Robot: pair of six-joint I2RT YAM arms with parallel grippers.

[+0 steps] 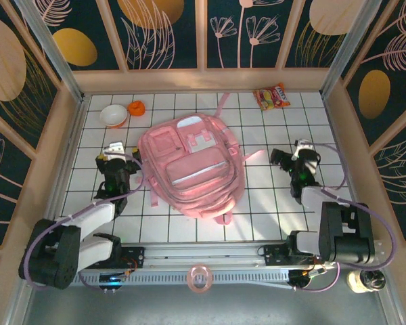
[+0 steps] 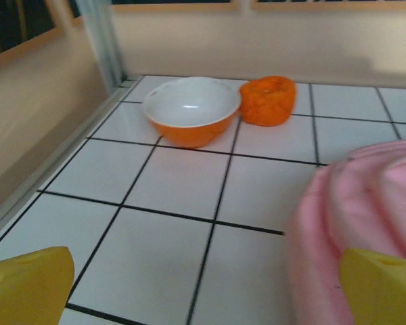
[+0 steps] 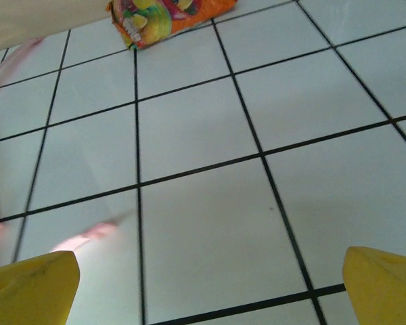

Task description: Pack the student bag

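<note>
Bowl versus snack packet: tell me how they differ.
The bowl is round, orange outside and white inside; the snack packet is flat and multicoloured. The bowl stands at the far left, the snack packet at the far right. Both lie outside the student bag.

The student bag (image 1: 189, 166) lies between the left gripper (image 1: 116, 152) and the right gripper (image 1: 292, 154). Ahead of the left sits a bowl (image 1: 114, 115), a ring-shaped lump (image 1: 137, 107) just beside it; ahead of the right, a snack packet (image 1: 272, 96).

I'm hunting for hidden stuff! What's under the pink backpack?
The backpack lies flat on the tiled table, straps poking out at its edges. Anything else beneath is covered, so I cannot tell.
</note>
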